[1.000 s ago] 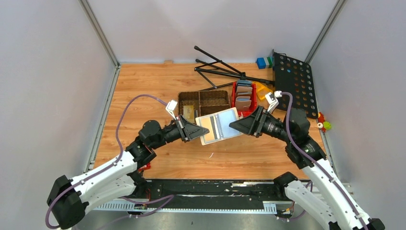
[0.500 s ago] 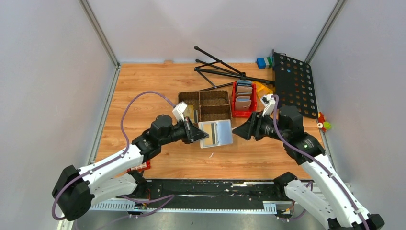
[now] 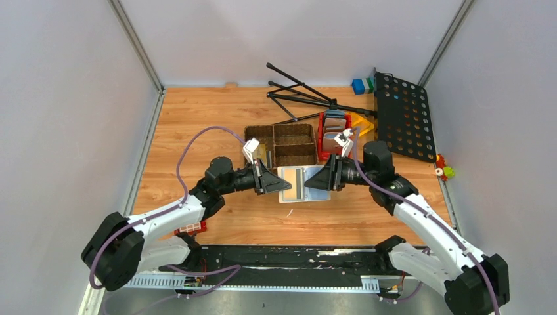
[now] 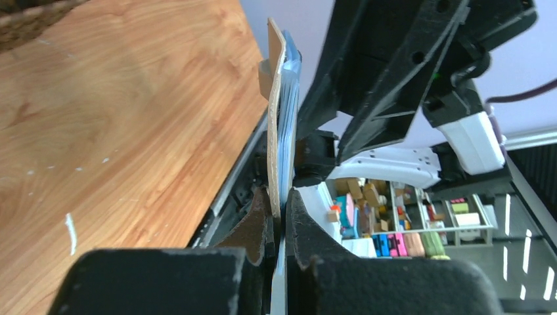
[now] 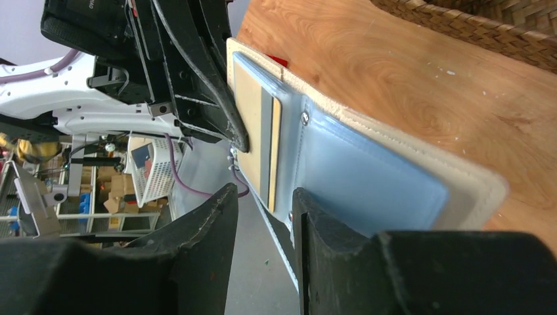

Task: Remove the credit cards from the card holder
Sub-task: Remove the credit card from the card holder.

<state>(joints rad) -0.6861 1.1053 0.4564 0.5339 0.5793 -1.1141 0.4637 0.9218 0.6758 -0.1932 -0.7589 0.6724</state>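
Observation:
The beige card holder (image 3: 293,194) hangs open above the table between my two arms. Its left edge is pinched in my left gripper (image 3: 277,185), and the left wrist view shows the card holder (image 4: 274,118) edge-on in that shut gripper (image 4: 281,216). In the right wrist view the card holder (image 5: 368,184) shows its pale blue-grey inside. A tan-gold credit card (image 5: 252,125) with a grey stripe sits in its far pocket. My right gripper (image 5: 264,203) stands open at the near side, a thin pale edge running between its jaws. From above, the right gripper (image 3: 315,180) overlaps the holder's right half.
A brown woven basket (image 3: 282,141) with compartments stands just behind the holder. A red bin (image 3: 334,134) of wallets is at its right. A black folded stand (image 3: 302,95), a black perforated plate (image 3: 404,115) and small coloured blocks (image 3: 361,85) lie at the back.
The left arm has lowered the card holder. The right gripper, which had let go, has come back to its right half with jaws narrowing.

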